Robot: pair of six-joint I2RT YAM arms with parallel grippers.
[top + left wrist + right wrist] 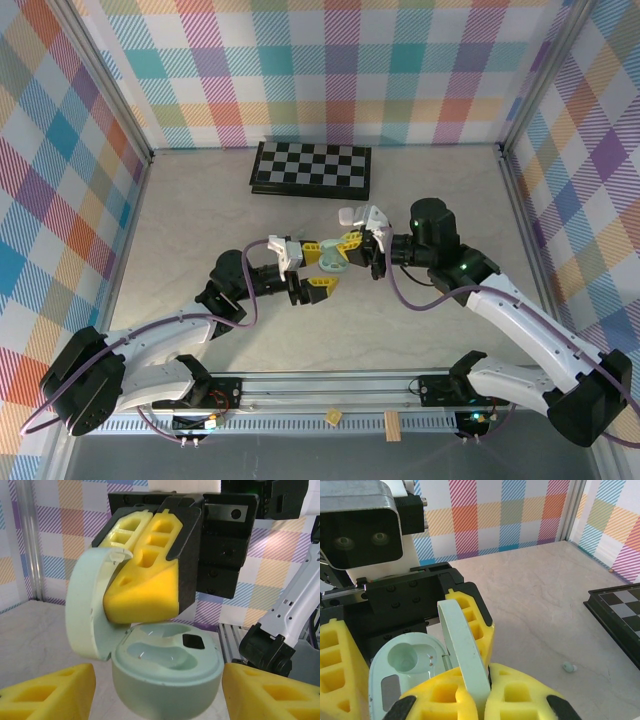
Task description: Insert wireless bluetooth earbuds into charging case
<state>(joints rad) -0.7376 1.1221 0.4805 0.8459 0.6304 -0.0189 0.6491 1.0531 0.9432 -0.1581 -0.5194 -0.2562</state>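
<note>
- Earbud (568, 667), pale green, tiny, lies loose on the tabletop (540, 600), off to the side of the case toward the chessboard (310, 168); not held by anything.
- Charging case (167, 672), pale green pebble, is up off the table btw the two grippers at centre, lid (85, 610) swung open.
- R gripper (480, 680): yellow foam fingers closed tight on the lid edge, so it carries the case by the lid.
- L gripper (160, 692): jaws spread, one finger each side of the case base. Gap visible on one side, other side just beside it. Looks like no grip.
- Wells (402, 657) look empty in R wrist view, contact pins visible. L wrist view shows a glossy patch in one well, can't tell if a bud or a reflection.
- Step, my read: case opened and presented, no bud fetched yet. Early in task.
- Next move needs: L closes on the case base to take it over, R lets go of the lid, then goes down to the loose bud, pinches it w/ fingertips. Bud is far smaller than the foam pads, so slip risk is high.
- Then bring it over the open base, match its orientation to the well, and seat it. L must hold case steady, opening up.
</note>
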